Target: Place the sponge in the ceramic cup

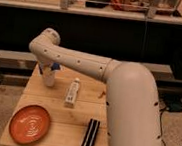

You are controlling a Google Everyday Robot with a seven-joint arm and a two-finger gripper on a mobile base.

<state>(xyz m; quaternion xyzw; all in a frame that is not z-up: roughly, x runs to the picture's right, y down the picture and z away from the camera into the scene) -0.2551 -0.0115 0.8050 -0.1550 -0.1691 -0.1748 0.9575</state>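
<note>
The white ceramic cup (48,78) stands at the back left of the small wooden table (73,120). A bit of my gripper's bright blue parts (56,66) shows just above the cup's rim, under the end of my white arm. My gripper (50,68) is right over the cup, mostly hidden behind the arm's wrist. The arm reaches in from the right foreground across the table to the cup.
A white tube (72,92) lies in the middle of the table. An orange plate (29,124) sits at the front left, and a black-and-white striped bar (91,134) lies at the front right. Behind the table runs a dark bench with clutter.
</note>
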